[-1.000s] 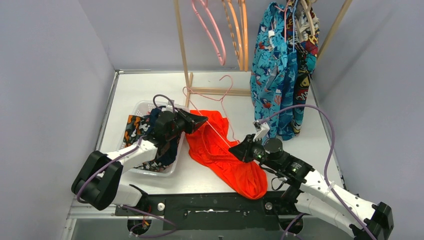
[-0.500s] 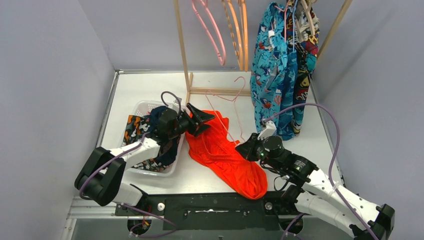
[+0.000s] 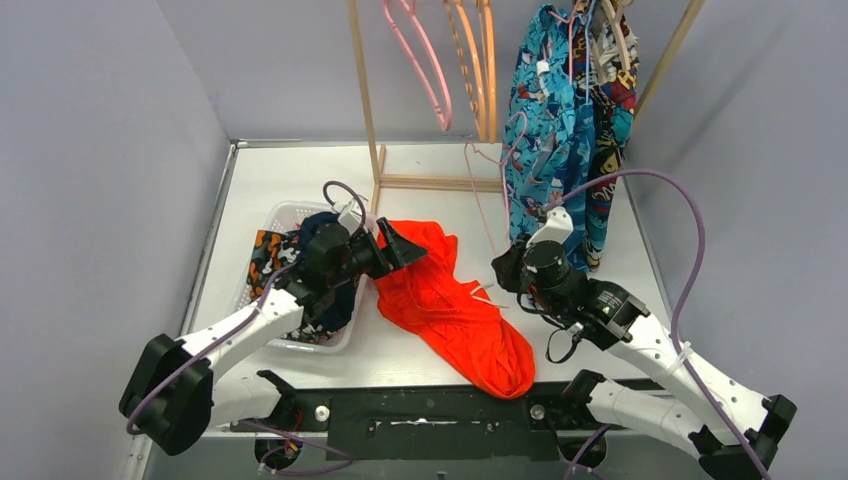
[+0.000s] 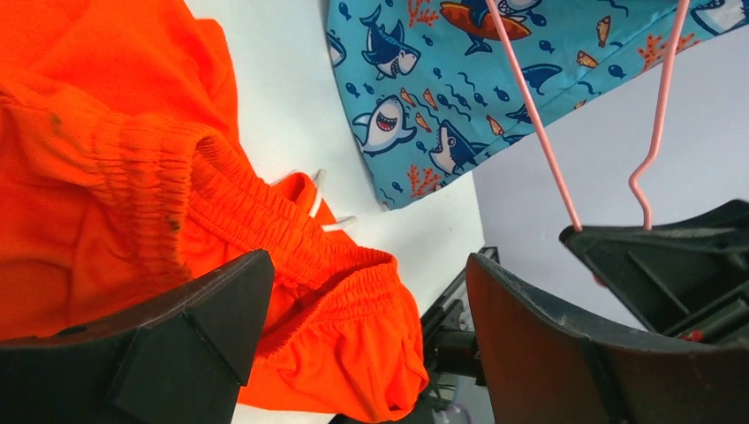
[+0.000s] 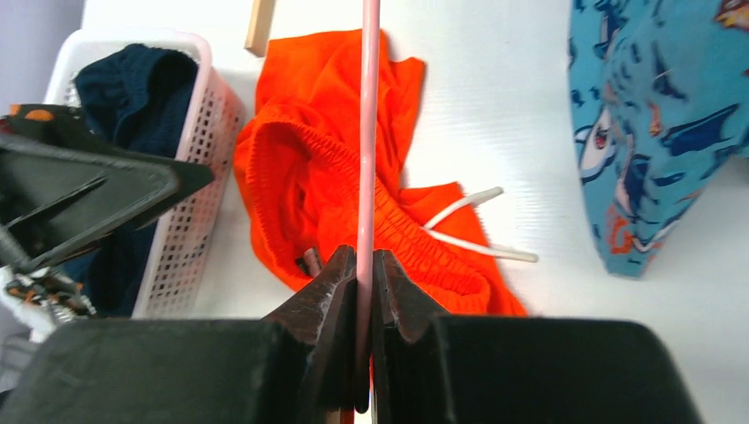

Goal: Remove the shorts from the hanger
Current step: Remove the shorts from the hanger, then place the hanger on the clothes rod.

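Observation:
The orange-red shorts (image 3: pixel 450 310) lie crumpled on the white table between the two arms, their elastic waistband (image 4: pixel 291 238) facing my left gripper. My left gripper (image 3: pixel 405 245) hovers open over their upper edge, and nothing sits between its jaws (image 4: pixel 369 265). My right gripper (image 3: pixel 510 268) is shut on the thin pink hanger (image 3: pixel 483 205), holding it upright, clear of the fabric. The wire runs straight up from the jaws (image 5: pixel 364 265). Teal-blue shark-print shorts (image 3: pixel 545 150) and comic-print shorts (image 3: pixel 610 120) hang on the rack at the back right.
A white basket (image 3: pixel 285 208) at the left holds navy and black printed shorts. The wooden rack (image 3: pixel 362 90) stands at the back with empty pink (image 3: pixel 425 70) and orange (image 3: pixel 475 60) hangers. White drawstrings (image 5: pixel 477 238) lie beside the orange shorts.
My left gripper opened and let go of the pink hanger. My right gripper carried the pink hanger up and to the right, off the shorts.

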